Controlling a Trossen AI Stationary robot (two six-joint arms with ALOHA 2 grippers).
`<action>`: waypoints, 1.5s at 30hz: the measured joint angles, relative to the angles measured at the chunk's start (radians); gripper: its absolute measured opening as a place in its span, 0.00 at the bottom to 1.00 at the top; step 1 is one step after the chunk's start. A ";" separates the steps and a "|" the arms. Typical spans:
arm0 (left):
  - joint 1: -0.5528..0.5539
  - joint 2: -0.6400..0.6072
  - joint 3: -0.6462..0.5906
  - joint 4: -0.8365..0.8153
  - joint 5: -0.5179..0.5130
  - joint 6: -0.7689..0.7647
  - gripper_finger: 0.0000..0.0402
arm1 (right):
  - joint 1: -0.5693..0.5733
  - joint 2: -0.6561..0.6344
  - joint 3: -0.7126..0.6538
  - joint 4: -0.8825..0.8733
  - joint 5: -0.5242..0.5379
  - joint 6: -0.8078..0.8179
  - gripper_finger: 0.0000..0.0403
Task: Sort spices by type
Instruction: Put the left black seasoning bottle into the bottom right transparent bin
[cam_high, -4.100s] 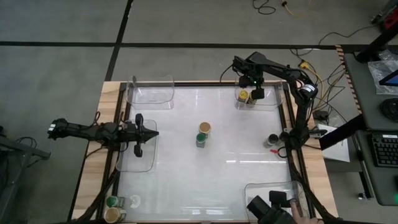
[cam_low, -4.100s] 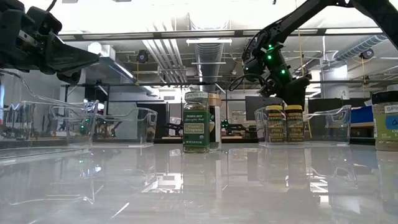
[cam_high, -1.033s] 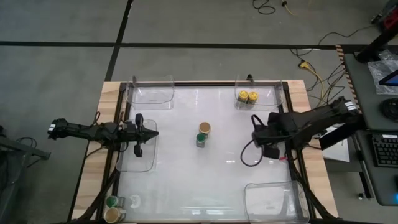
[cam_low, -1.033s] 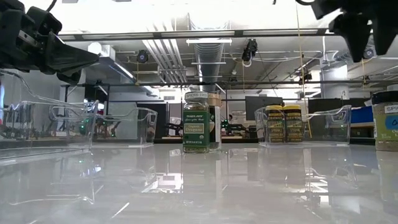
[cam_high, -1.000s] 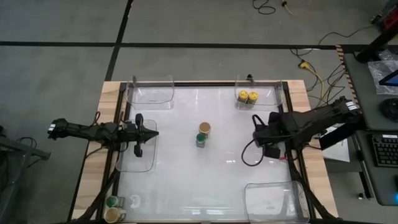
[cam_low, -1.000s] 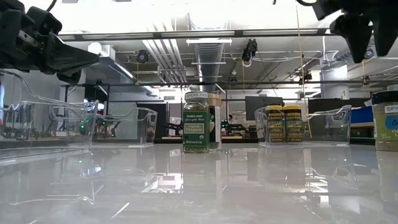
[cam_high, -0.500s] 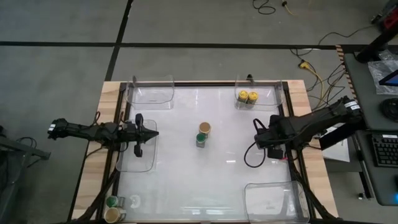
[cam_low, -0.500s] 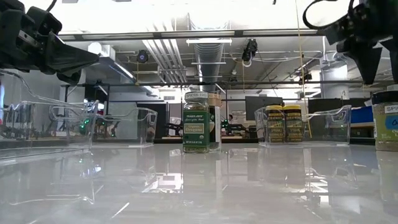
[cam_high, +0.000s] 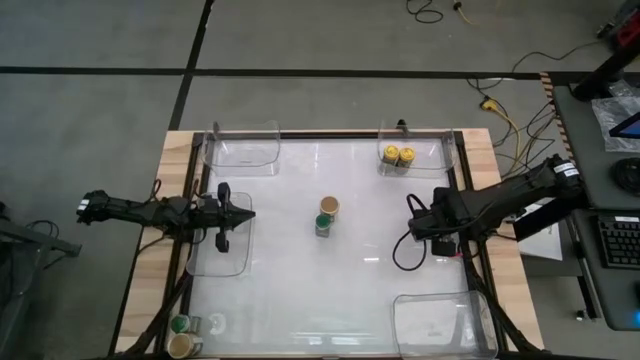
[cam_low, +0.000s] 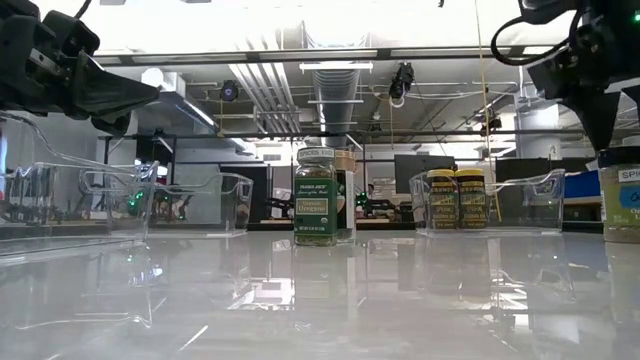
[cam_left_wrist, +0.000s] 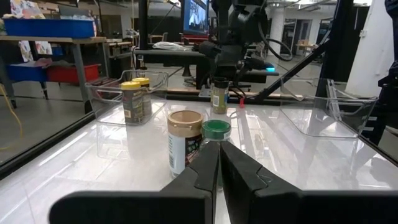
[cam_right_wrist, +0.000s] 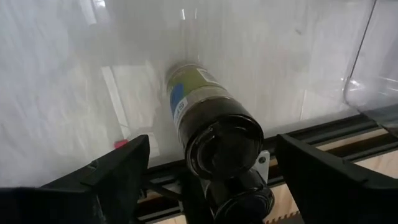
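Two black-lidded spice jars stand at the table's right edge, one (cam_right_wrist: 214, 134) right under my right gripper (cam_right_wrist: 212, 142) and the other (cam_right_wrist: 241, 196) close beside it. That gripper (cam_high: 432, 231) points down and is open, one finger on either side of the first jar, above its lid (cam_low: 620, 156) and clear of it. A tan-lidded jar (cam_high: 329, 206) and a green-lidded jar (cam_high: 325, 222) stand together mid-table. Two yellow-lidded jars (cam_high: 398, 155) sit in the far right bin (cam_high: 432, 150). My left gripper (cam_high: 243, 213) is shut and level over the left bin (cam_high: 215, 255).
A clear bin (cam_high: 243, 147) stands at the far left and another (cam_high: 440, 320) at the near right. A green-lidded jar (cam_high: 180, 324) and a tan-lidded jar (cam_high: 182, 346) stand at the near left corner. The table's black rail (cam_right_wrist: 323, 134) runs right beside the black-lidded jars.
My right gripper has gone from the far right bin toward the near side, along the table's right edge, ending over the black-lidded jars with its fingers pointing down. The jars have not moved.
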 joint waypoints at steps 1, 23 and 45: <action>0.000 0.000 0.000 0.000 0.000 0.000 0.00 | 0.000 0.000 -0.005 0.003 0.000 0.000 0.82; 0.000 0.000 0.000 0.000 0.000 0.000 0.00 | 0.000 0.000 -0.062 0.054 0.000 0.004 0.54; 0.000 0.000 0.000 0.000 0.000 0.000 0.00 | 0.000 0.007 0.268 0.301 0.034 -0.011 0.51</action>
